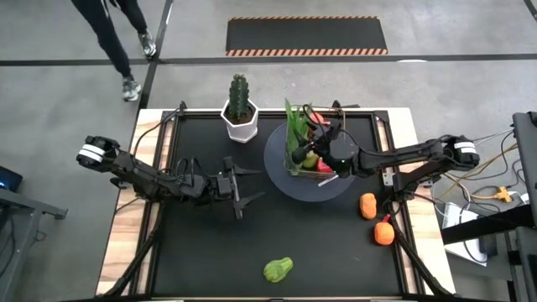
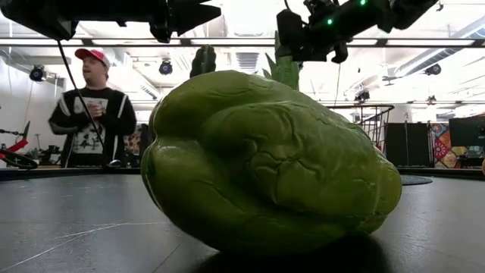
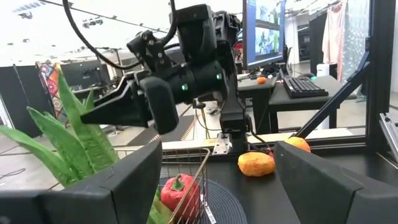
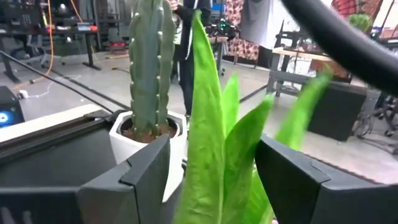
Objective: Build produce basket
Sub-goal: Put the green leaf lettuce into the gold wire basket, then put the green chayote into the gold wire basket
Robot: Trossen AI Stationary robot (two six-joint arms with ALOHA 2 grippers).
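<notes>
Release looks like the step: right tool, jaws parted around long green leaves, hangs over the small wire basket; lift straight up. Left tool, wide and empty, waits.

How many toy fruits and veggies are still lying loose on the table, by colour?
Orange: 2, one above the other
Green: 1, a chayote
Total: 3 loose outside the basket
</notes>
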